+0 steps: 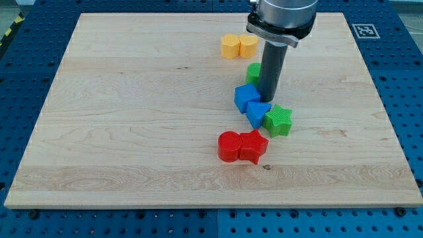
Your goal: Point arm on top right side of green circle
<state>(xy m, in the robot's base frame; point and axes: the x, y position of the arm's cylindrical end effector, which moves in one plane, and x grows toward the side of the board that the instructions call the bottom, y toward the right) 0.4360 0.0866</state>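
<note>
One arm, mine, drops from the view's top edge as a grey cuff, and below it the straight dark rod stands upright over the wooden board. My tip meets the surface just above the blue blocks and close against the green circle, which peeps out on the rod's left side. Most of that green block is hidden behind the rod, so its round shape is my best reading rather than something clearly seen, and I cannot tell whether my tip touches it or only stands just beside it. Having no jaws, the rod holds nothing; it is a bare shaft resting at table height.

Right below the green circle sits a blue cube, and touching its lower right is a blue triangular block. A green star presses against that triangle on the view's right. Under this cluster, slightly to the view's left, lie two red pieces side by side: a red cylinder and, touching it on the right, a red block with a notched outline whose exact shape is hard to make out. Toward the view's top, a yellow hexagon and a yellow heart-like block lie side by side, apart from the others, left of my cuff. The board rests on a blue perforated table, with a small black-and-white marker at the board's top right corner.
</note>
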